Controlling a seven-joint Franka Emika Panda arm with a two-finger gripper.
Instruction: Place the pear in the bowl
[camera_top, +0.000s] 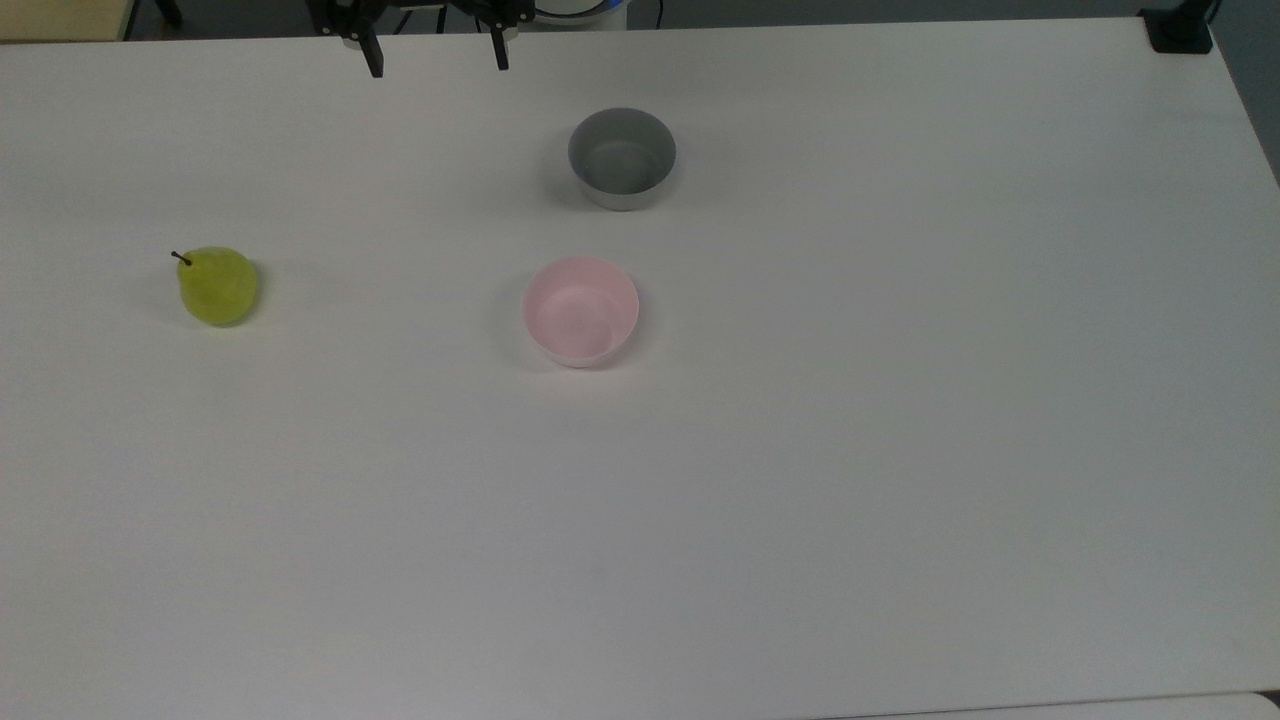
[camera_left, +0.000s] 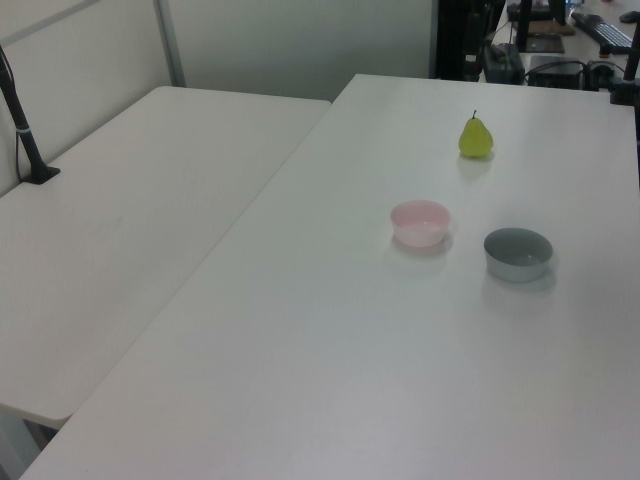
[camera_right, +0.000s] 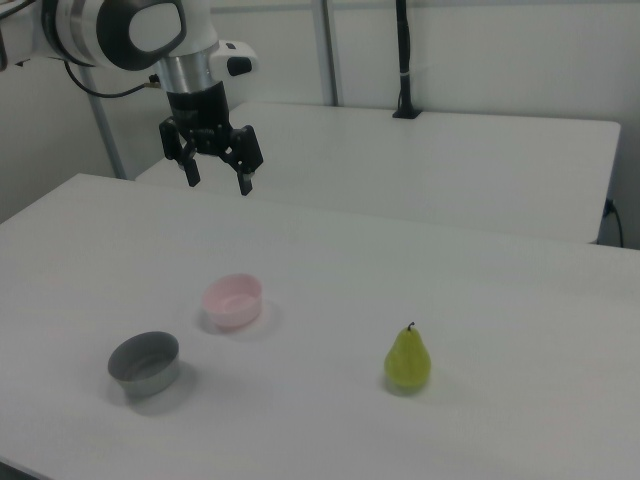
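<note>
While my tool (camera_right: 215, 178) hangs high above the tabletop (camera_top: 800, 500), its fingers stand wide apart, gripping nothing. Below it, in the right view: the pink bowl (camera_right: 233, 299), the grey bowl (camera_right: 145, 363) nearby. The pear (camera_right: 408, 361) stands upright, well apart on the right view's right.
</note>
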